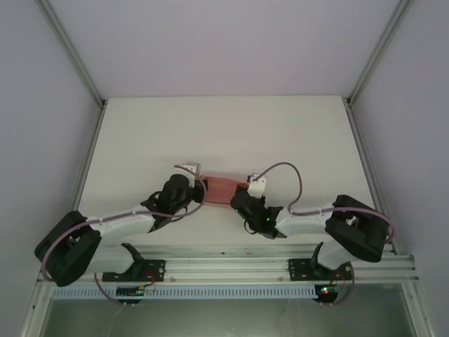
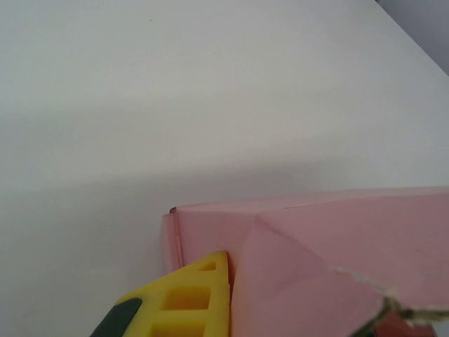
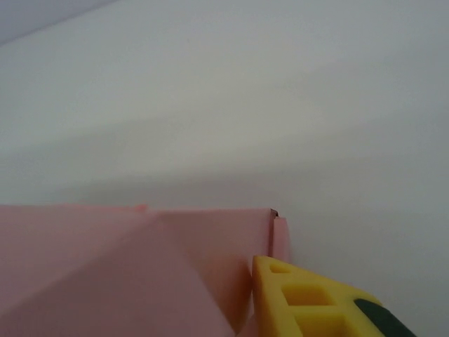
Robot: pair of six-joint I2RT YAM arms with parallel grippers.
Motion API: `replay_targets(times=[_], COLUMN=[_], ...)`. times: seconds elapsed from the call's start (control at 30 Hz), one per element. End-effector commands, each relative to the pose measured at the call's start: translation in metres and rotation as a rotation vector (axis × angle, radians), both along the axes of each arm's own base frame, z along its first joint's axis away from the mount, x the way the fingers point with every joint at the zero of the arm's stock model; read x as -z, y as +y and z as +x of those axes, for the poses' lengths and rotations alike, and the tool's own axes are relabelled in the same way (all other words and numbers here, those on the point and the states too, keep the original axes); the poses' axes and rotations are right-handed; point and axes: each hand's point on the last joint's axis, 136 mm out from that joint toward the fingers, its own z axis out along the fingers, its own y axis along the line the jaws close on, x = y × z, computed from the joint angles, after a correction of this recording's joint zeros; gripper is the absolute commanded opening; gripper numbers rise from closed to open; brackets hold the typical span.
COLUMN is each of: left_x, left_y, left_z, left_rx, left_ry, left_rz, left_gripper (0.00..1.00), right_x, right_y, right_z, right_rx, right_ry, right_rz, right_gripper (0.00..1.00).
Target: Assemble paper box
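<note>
Paper box (image 1: 223, 190) is found on the near half of the tabletop (image 1: 224, 133), caught between both grippers. On its left end the left gripper (image 1: 202, 185) has its jaws pinched shut. At the right end, how far the jaws of the right gripper (image 1: 245, 191) are open or closed can't be made out.

- A white desk (image 1: 224, 133) spans the middle of the top view, plain and matt; it also covers the upper part of both wrist views.
- Pale grey walls (image 1: 224, 42) close in the desk at the back and on both sides.
- Two metal struts run diagonally down from the upper left (image 1: 70, 49) and upper right (image 1: 379, 49) corners to the desk's far corners.
- A slotted aluminium rail (image 1: 231, 265) crosses the bottom of the frame, with a ribbed strip (image 1: 231, 291) just below it.
</note>
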Motion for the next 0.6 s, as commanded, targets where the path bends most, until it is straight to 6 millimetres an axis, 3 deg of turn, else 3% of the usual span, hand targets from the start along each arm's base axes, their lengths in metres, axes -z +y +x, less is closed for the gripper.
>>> replay_targets(times=[0.0, 0.07, 0.27, 0.33, 0.4, 0.47, 0.57], left_x=[0.051, 0.05, 0.055, 0.053, 0.049, 0.045, 0.042], left_y=[0.017, 0.017, 0.024, 0.027, 0.026, 0.025, 0.025], left_z=[-0.033, -0.033, -0.034, -0.032, -0.032, -0.032, -0.031], left_rx=[0.02, 0.023, 0.01, -0.01, -0.005, 0.001, 0.0], left_ry=[0.17, 0.156, 0.142, 0.136, 0.125, 0.113, 0.097], left_rz=[0.109, 0.1, 0.147, 0.147, 0.138, 0.133, 0.142], left_gripper=[0.09, 0.09, 0.08, 0.07, 0.07, 0.07, 0.08], right_x=[0.007, 0.003, -0.004, -0.004, 0.002, 0.005, 0.002], right_y=[-0.011, -0.013, 0.0, 0.002, 0.005, 0.001, -0.001], right_z=[-0.013, -0.015, -0.034, -0.045, -0.061, -0.072, -0.09], right_rx=[0.016, 0.009, -0.176, -0.248, -0.35, -0.414, -0.532], right_ry=[0.054, 0.048, 0.112, 0.138, 0.182, 0.193, 0.193], right_rz=[0.002, -0.001, -0.038, -0.043, -0.033, -0.043, -0.05], right_gripper=[0.27, 0.31, 0.75, 0.8, 0.93, 0.98, 0.99])
